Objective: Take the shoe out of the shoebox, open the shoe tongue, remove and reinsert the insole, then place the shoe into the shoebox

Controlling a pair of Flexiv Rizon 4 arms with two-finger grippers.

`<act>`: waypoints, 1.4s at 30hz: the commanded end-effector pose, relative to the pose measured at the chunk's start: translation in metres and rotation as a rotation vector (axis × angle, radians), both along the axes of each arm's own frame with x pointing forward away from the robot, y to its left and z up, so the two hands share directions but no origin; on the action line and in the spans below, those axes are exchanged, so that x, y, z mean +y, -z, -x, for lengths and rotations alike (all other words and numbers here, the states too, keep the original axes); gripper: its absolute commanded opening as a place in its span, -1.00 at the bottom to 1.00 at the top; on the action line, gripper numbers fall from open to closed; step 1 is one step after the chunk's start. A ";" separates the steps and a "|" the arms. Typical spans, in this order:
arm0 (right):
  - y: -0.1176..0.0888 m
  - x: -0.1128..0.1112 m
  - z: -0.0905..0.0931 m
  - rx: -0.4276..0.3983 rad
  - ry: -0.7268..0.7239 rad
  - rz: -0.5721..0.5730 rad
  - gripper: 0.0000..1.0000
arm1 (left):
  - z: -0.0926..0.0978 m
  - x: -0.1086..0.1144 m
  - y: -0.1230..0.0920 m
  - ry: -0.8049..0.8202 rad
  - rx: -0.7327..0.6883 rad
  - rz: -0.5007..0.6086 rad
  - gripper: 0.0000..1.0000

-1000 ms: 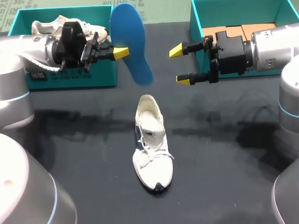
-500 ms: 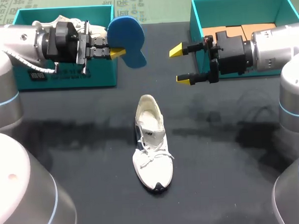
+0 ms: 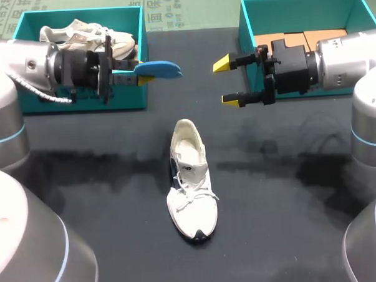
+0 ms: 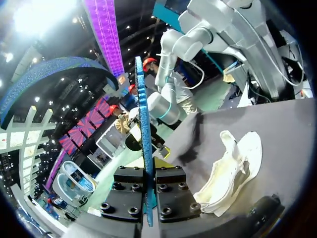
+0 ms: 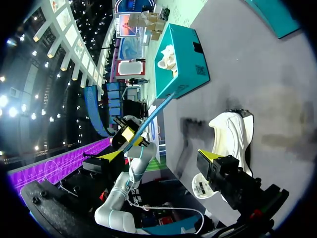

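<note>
A white shoe (image 3: 189,178) lies mid-table with its toe toward the front edge and its tongue pulled open. My left gripper (image 3: 141,77) is shut on a blue insole (image 3: 158,69), holding it in the air in front of the left teal shoebox (image 3: 80,99), behind and left of the shoe. In the left wrist view the insole (image 4: 143,129) stands edge-on between the fingers of the left gripper (image 4: 148,198), with the shoe (image 4: 233,168) off to one side. My right gripper (image 3: 226,82) hangs open and empty to the right of the insole. The right wrist view shows the shoe (image 5: 233,131) and the insole (image 5: 156,115).
A second white shoe (image 3: 86,34) lies in the left shoebox. The right teal shoebox (image 3: 295,11) at the back right holds brown cardboard (image 3: 296,39). Dark tabletop (image 3: 290,193) surrounds the shoe.
My left wrist has rolled, so the insole went from showing its broad face to lying edge-on, and the gripper drew back a little to the left. The right arm and the shoe stayed put.
</note>
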State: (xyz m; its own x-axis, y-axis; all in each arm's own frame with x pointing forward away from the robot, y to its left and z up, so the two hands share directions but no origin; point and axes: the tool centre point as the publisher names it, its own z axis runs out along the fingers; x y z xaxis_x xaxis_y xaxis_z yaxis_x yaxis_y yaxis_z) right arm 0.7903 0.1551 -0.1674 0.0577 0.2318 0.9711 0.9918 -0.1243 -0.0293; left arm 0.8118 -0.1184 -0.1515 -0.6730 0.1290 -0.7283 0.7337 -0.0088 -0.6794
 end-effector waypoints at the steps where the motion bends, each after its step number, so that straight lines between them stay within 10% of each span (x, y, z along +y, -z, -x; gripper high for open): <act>1: 0.000 0.002 0.000 0.001 0.002 0.002 1.00 | 0.003 0.001 -0.004 -0.174 -0.554 -0.336 -1.00; 13: 0.000 0.002 0.000 0.001 0.002 0.002 1.00 | -0.005 -0.015 0.022 -0.184 -0.615 -0.280 -1.00; 24: 0.000 0.002 0.000 0.001 0.002 0.002 1.00 | -0.011 -0.008 0.021 -0.190 -0.651 0.035 -1.00; 42: 0.007 0.035 0.000 0.023 -0.086 -0.025 1.00 | -0.004 -0.015 0.024 -0.196 -0.810 -0.011 -1.00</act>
State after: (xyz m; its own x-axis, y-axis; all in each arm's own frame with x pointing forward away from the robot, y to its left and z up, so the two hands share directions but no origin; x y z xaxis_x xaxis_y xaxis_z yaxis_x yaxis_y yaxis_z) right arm 0.7796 0.1733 -0.1669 0.0568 0.2088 0.9763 0.9973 -0.0576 -0.0457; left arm 0.8191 -0.1328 -0.1753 0.0453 0.0737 -0.9962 0.9829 0.1751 0.0577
